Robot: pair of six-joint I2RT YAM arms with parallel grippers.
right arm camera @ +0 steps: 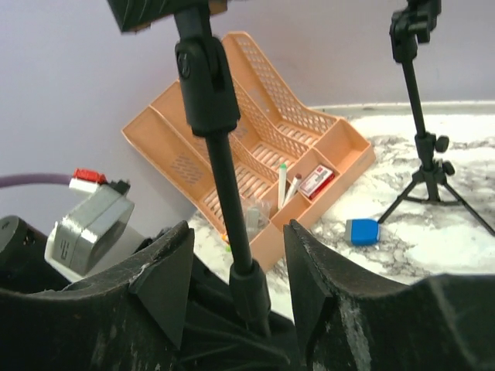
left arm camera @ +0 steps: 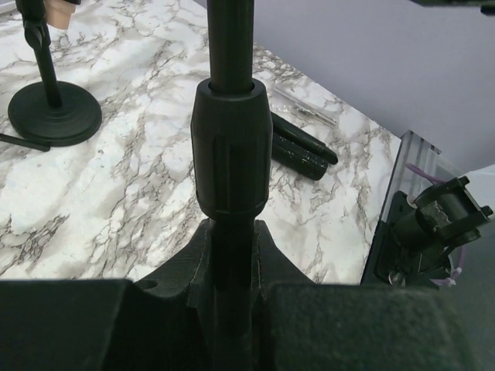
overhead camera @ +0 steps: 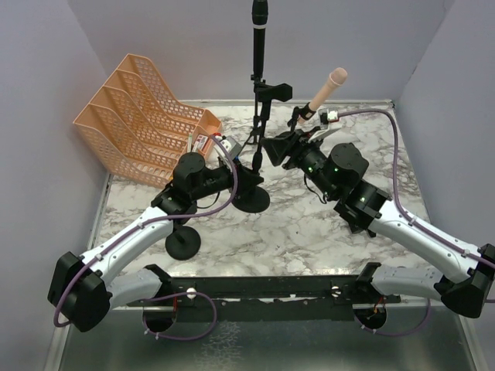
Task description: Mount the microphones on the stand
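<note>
Your left arm stretched to mid-surface, left fingers clamped on the stand pole. Your right fingers gaped just short of it. One black microphone sat atop the stand behind; pink microphone clipped near far right corner.

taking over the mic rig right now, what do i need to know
Left gripper: shut on a stand pole, just under its collar.
Right gripper: open, fingers just short of what looks like the same pole, higher up.
Done: pink microphone sits in a clip; one black microphone stands upright on the tall stand at the back.
Left to do: two black microphones lie side by side on the marble table, clear of both grippers; each needs clipping to a stand.
</note>
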